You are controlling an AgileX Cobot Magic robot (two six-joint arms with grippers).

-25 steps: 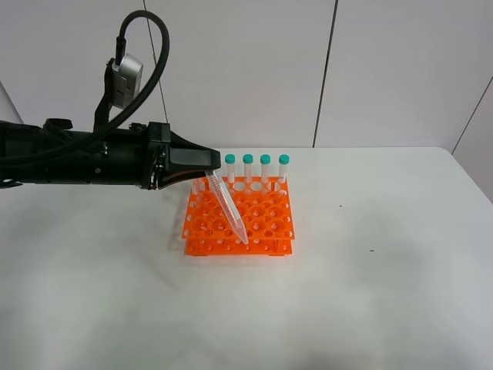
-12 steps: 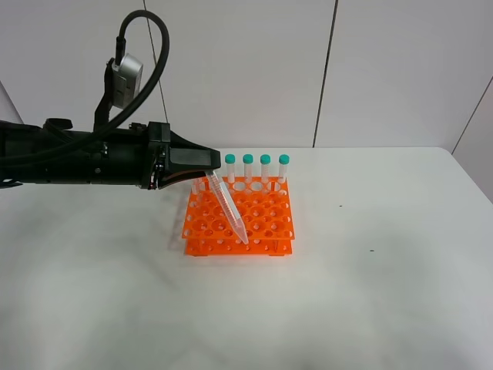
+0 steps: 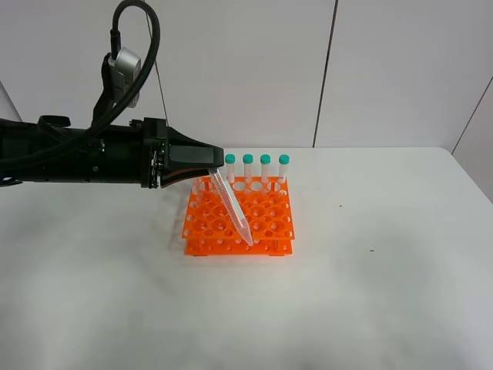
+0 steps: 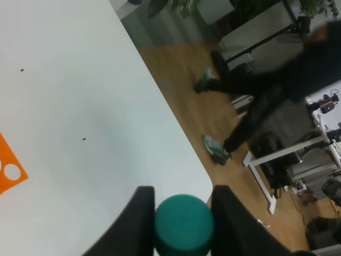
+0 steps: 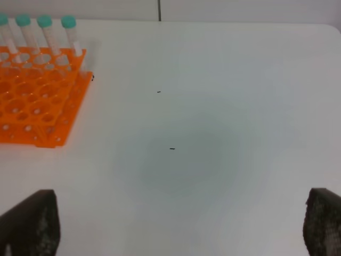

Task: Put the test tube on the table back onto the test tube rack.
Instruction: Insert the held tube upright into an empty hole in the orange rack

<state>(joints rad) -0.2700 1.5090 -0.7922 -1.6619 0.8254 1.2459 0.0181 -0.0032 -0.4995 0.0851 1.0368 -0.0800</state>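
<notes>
- The left gripper's (image 3: 215, 167) fingers (image 4: 139, 224) are nearly closed, pinching the green cap of the test tube (image 4: 184, 226) from both sides.
- The right gripper (image 5: 176, 226) is spread wide, with only bare table (image 5: 213, 133) between its tips; only its own wrist camera shows it.
- The left wrist camera catches just the cap and a corner of the rack (image 4: 8, 173).
- The high camera shows the tube's whole length. It slants down from the fingers, pointed tip low over the front edge of the orange rack.
- Whether the tip touches the rack cannot be told.
- Six other tubes (image 3: 256, 166) stand upright in the rack's back row.
</notes>
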